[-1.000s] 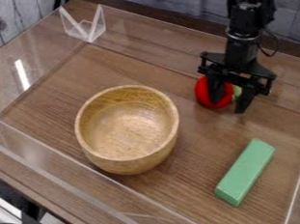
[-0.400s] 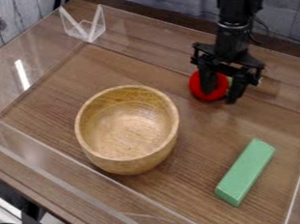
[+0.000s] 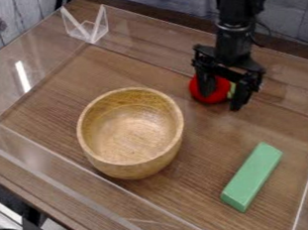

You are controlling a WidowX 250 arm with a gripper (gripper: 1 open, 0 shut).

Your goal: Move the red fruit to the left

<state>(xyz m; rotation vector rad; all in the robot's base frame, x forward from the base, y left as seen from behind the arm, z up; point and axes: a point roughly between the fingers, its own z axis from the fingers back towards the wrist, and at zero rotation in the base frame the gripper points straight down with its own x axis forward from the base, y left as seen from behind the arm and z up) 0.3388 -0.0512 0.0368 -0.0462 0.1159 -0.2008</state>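
Note:
The red fruit (image 3: 210, 89) rests on the wooden table at the right, mostly covered by the black gripper (image 3: 228, 90) that stands straight over it. Some of the fruit's red shows between and beside the fingers (image 3: 203, 87). The jaws stand open on either side of the fruit, and the arm rises from them toward the top edge. Whether the fingers touch the fruit I cannot tell.
A wooden bowl (image 3: 131, 131) sits in the middle-left of the table. A green rectangular block (image 3: 253, 177) lies at the front right. Clear plastic walls (image 3: 35, 76) enclose the table, with a small clear stand (image 3: 85, 25) at the back left.
The gripper and the red fruit have shifted a little left and toward the back. The jaws have opened wider around the fruit.

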